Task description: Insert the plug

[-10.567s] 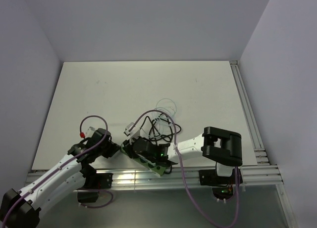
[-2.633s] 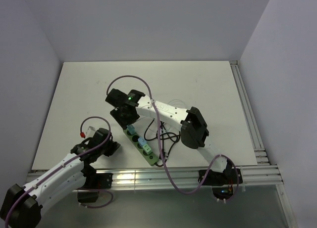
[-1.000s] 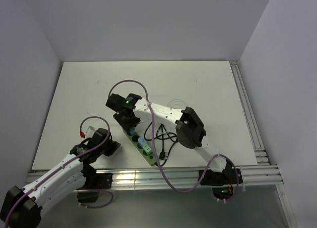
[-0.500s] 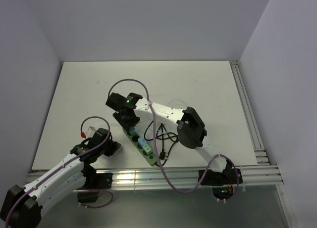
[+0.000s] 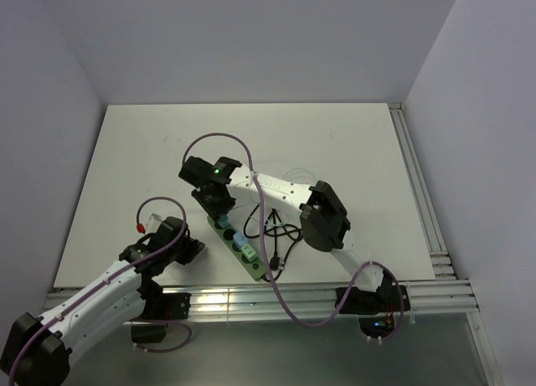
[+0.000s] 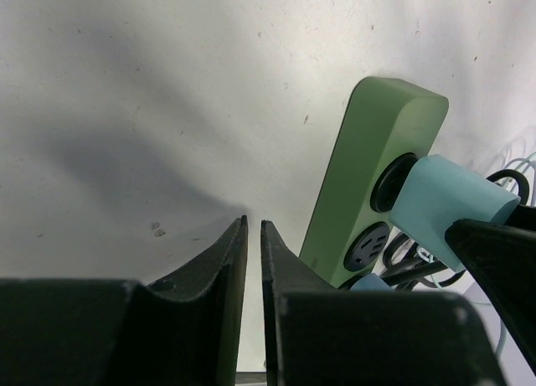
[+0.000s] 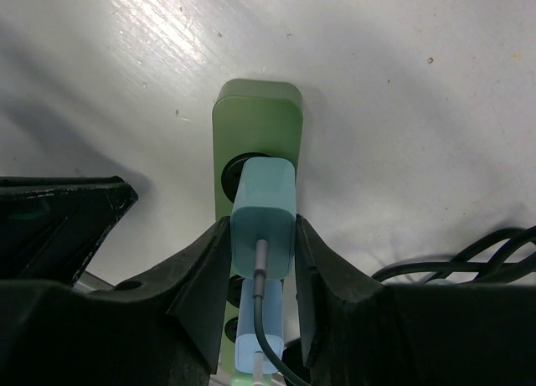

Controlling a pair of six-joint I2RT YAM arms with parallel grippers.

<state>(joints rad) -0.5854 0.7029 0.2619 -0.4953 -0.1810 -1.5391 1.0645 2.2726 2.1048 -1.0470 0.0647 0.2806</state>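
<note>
A green power strip lies near the table's front edge; it also shows in the left wrist view and in the right wrist view. My right gripper is shut on a light blue plug whose front sits at the strip's end socket. The same plug shows in the left wrist view. A second blue plug sits in the strip further along. My left gripper is shut and empty, low over the table left of the strip.
Black cables coil on the table right of the strip. A thin pale wire loop lies behind them. An aluminium rail runs along the table's right edge and another along the front.
Over the last seconds my right gripper closed on the blue plug at the strip's end socket. In the last half second almost nothing moved. The left arm stayed still.
</note>
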